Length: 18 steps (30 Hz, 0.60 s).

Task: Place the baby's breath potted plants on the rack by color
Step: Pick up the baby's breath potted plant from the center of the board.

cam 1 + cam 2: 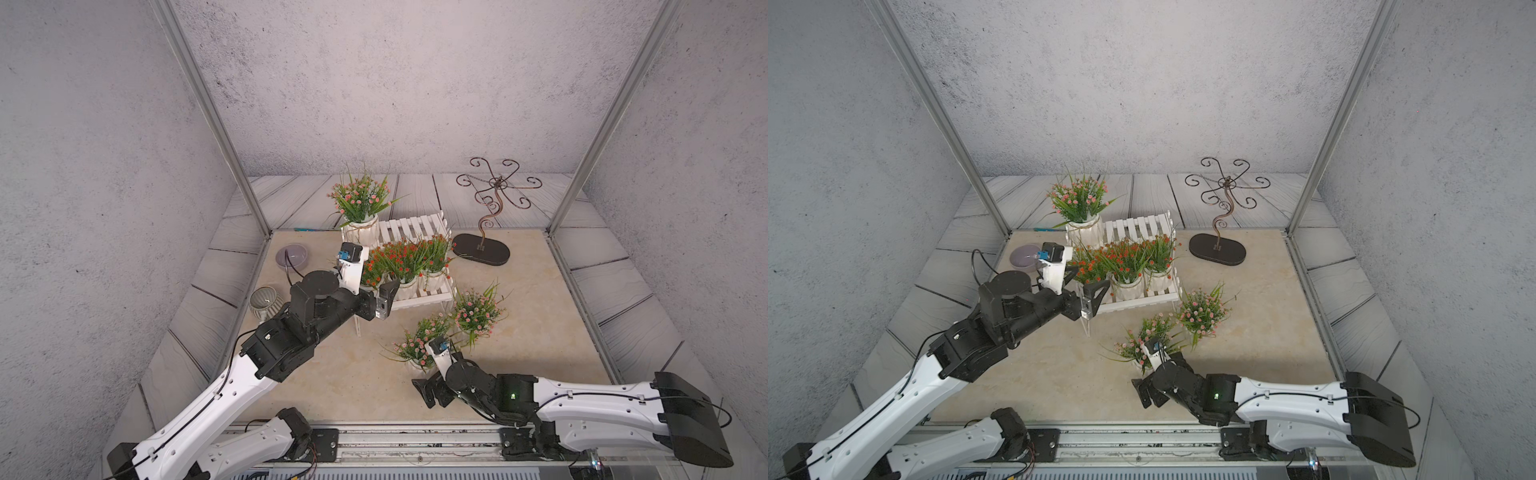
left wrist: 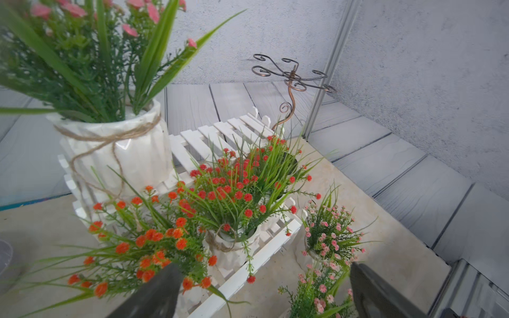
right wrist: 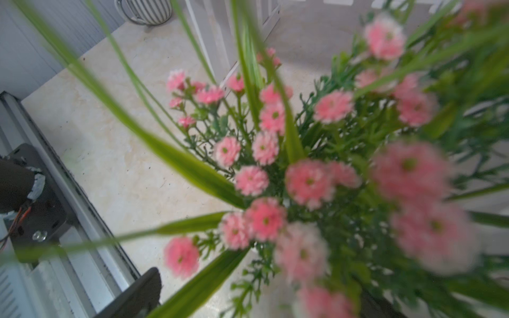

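Progress: four white-potted plants (image 1: 405, 257) on white slatted rack (image 1: 411, 227).
Two pink-flowered plants (image 1: 478, 311) stood unplaced; left gripper (image 1: 387, 298) and right gripper (image 1: 426, 392) gaped wide.

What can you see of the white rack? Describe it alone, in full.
The rack looks like white painted wood: two slatted steps with picket-fence sides, standing upright toward the back of the beige table. One pink-flowered plant stands at one end of its upper step; the other slats are bare. Three orange-red plants fill the lower step. The open left pincer is near its front corner; contact cannot be told.
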{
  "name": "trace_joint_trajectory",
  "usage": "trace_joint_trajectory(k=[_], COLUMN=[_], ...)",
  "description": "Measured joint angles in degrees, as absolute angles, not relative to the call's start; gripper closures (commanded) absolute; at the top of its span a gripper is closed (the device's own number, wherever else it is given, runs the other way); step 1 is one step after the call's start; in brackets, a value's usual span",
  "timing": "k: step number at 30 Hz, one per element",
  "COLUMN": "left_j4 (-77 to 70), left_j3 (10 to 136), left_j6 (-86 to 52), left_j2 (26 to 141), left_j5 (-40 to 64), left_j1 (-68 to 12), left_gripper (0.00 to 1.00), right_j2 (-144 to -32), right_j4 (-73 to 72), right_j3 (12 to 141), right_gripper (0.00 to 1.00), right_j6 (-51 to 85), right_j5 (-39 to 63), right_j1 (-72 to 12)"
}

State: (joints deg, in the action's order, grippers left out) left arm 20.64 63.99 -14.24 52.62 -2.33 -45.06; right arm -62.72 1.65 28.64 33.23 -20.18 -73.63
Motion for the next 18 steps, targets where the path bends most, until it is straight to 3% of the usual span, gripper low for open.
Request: trace_joint_trajectory(k=[18], left_j4=[24.12], left_j3=[63.13], left_j6=[-10.07], left_j2=[47.70], left_j5=[4.23], left_j1=[-45.04], left_gripper=[0.01], right_j2=[-73.38], right_j4=[-11.29], right_j3=[27.22], right_gripper=[0.01], right_j6=[37.69], right_j5=[-28.64], right_j1=[-71.92])
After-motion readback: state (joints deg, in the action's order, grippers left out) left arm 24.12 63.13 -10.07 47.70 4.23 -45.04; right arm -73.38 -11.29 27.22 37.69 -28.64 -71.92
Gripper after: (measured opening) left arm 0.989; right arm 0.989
